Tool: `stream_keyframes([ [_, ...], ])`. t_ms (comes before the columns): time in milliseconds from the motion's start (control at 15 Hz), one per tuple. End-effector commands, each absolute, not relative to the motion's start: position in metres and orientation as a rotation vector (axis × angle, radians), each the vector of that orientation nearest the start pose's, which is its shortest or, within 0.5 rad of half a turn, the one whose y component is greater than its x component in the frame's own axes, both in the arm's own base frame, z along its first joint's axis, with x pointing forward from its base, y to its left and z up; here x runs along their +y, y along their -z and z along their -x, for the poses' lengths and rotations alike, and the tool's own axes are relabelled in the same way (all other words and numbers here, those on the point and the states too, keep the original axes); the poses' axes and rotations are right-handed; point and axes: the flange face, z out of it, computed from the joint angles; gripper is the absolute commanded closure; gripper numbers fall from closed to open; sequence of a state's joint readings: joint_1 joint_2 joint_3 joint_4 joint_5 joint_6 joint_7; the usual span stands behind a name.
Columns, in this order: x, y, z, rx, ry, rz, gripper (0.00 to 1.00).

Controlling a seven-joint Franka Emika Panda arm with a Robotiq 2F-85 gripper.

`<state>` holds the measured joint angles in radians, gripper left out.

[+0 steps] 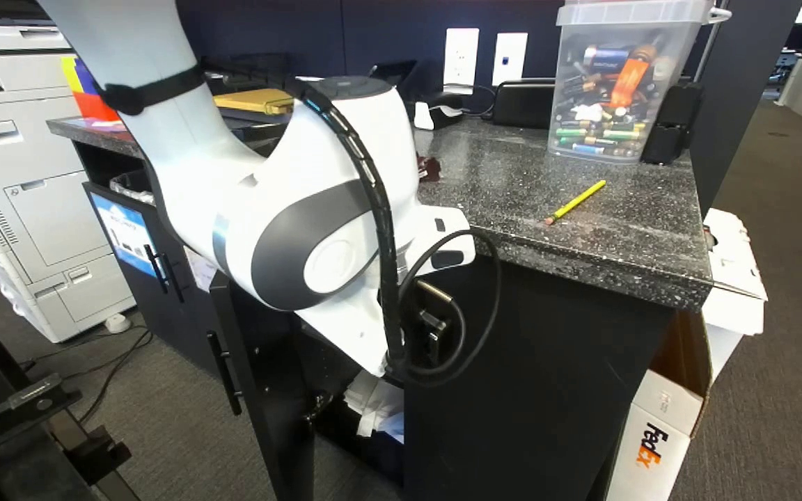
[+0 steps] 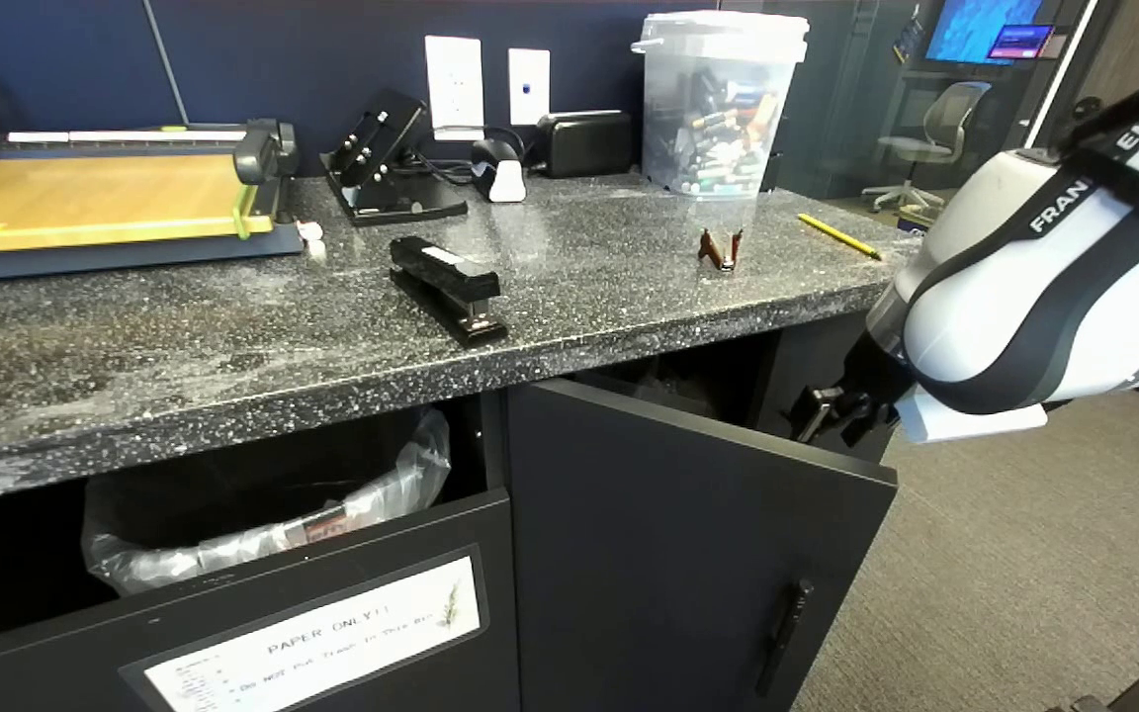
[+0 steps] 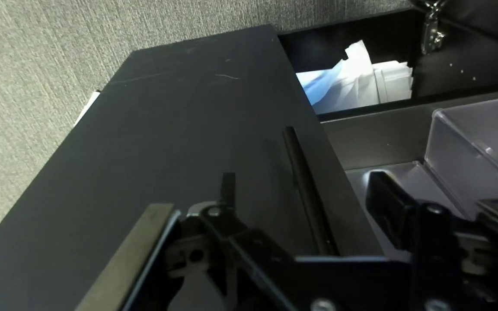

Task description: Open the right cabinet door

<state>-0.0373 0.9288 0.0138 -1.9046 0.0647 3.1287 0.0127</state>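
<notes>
The right cabinet door (image 1: pixel 533 390) is a flat black panel under the countertop's right end, closed or nearly so. It also shows in an exterior view (image 2: pixel 832 346) and fills the middle of the wrist view (image 3: pixel 180 129), which stands upside down. Its dark bar handle (image 3: pixel 294 151) runs along the edge beside the cabinet opening. My gripper (image 3: pixel 303 185) is open, with one fingertip on each side of the handle in the wrist view; contact is not visible. In both exterior views the gripper (image 1: pixel 436 327) (image 2: pixel 832 420) is at this door's front. The handle is hidden there.
The matching left door (image 1: pixel 262 390) (image 2: pixel 688 554) stands open, jutting outward beside the arm. Papers (image 3: pixel 357 82) and clear bins (image 3: pixel 478 142) are inside. The speckled countertop (image 2: pixel 233 366) overhangs above. A FedEx box (image 1: pixel 651 438) stands on the floor at the right.
</notes>
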Motion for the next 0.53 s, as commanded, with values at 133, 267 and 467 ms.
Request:
stream_keyframes([
  [133, 0.006, -0.021, -0.621, 0.18, 0.758, 2.965, 0.69],
  [267, 0.005, -0.018, -0.626, 0.183, 0.874, 2.938, 0.83],
  [467, -0.008, -0.024, -0.638, 0.204, 1.022, 2.902, 0.98],
])
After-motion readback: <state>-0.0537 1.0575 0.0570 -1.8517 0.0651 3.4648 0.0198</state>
